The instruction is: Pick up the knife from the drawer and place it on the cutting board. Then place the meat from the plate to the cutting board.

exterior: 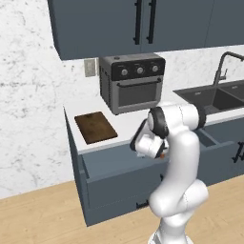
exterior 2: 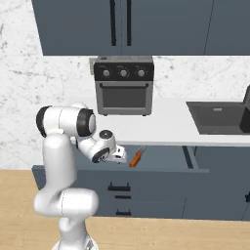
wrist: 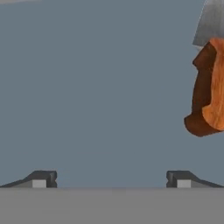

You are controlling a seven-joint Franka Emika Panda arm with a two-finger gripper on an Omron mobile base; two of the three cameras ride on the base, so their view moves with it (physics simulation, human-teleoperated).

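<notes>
Knife (exterior 2: 136, 157): lies flat on the floor of the open drawer (exterior 2: 161, 158), below the front edge of the white counter (exterior 2: 166, 127). Its long axis runs diagonally in the right base view, the orange handle low and to the left, the thin grey blade rising to the right toward the back of the drawer. In the hand view the handle (wrist: 209, 89) stands near the right edge, long axis running up and down the picture, the blade's grey base just above it at the top right corner. Gripper (wrist: 111, 179): jaws spread wide, holding nothing, both dark fingertips (wrist: 43, 179) apart over bare drawer floor; the knife sits off to one side of the gap, not between the tips. In the right base view the hand hangs over the drawer just beside the handle end. Cutting board (exterior: 95, 127): dark brown, flat on the counter's left end, left of the toaster oven (exterior: 132, 82), seen in the left base view, where only an orange speck of the knife peeks past the wrist. Sink (exterior: 217, 97) and tap to the right in the left base view; a dark basin edge in the right base view. Blue upper cabinets (exterior 2: 122, 24) with black bar handles above. No readable writing or brand marks; the oven's three knobs are unlabelled at this size.
</notes>
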